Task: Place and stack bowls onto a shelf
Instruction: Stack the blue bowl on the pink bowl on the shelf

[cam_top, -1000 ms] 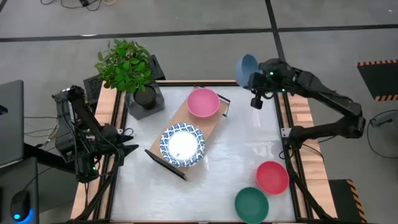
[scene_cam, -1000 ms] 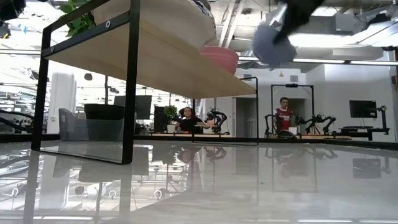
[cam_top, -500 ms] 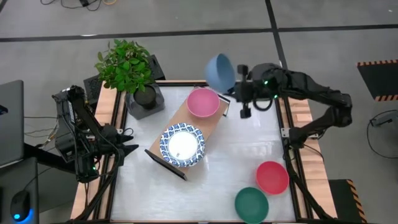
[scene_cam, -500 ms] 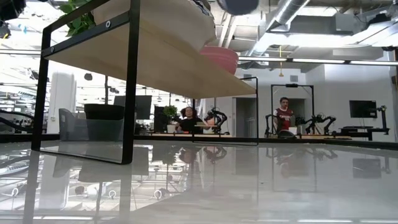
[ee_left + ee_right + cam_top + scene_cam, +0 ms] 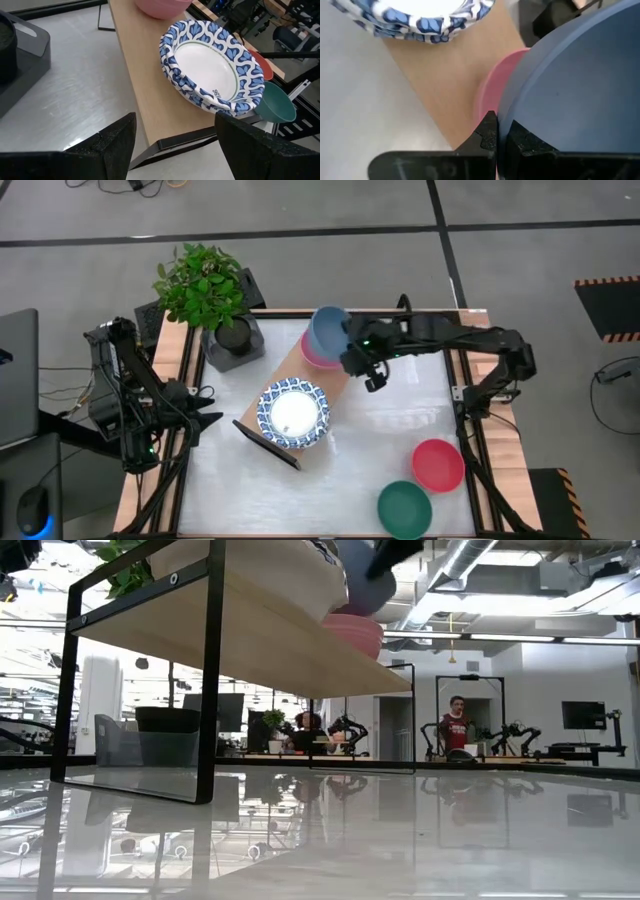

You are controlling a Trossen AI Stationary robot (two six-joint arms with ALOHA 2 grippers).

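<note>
My right gripper [image 5: 348, 346] is shut on the slate blue bowl [image 5: 327, 330], which hangs tilted just over the pink bowl [image 5: 313, 356] at the far end of the wooden shelf [image 5: 335, 383]. In the right wrist view the blue bowl [image 5: 580, 85] covers most of the pink bowl [image 5: 490, 95]. A stack of white dishes with blue rims [image 5: 293, 413] rests on the shelf's near half. The red bowl [image 5: 437, 464] and the teal bowl [image 5: 404, 508] stand on the table at the near right. My left gripper [image 5: 185, 150] is open and empty, left of the shelf. My right gripper pinches the blue bowl's rim [image 5: 503, 125] between its two fingers [image 5: 487, 134], on the bowl's right side, one finger inside the bowl and one outside. It comes from the table's right, slanting down. The bowl is tilted over the pink bowl; whether they touch I cannot tell.
A potted plant [image 5: 203, 288] in a dark holder stands at the far left corner, close to the shelf's far end. The table's middle is bare. In the low view the shelf board [image 5: 250, 630] stands raised on black frame ends.
My right gripper has carried the blue bowl from beyond the table's far right corner toward the left edge, to a place over the pink bowl on the shelf. The bowl has turned about on the way and has come down in the last half second.
</note>
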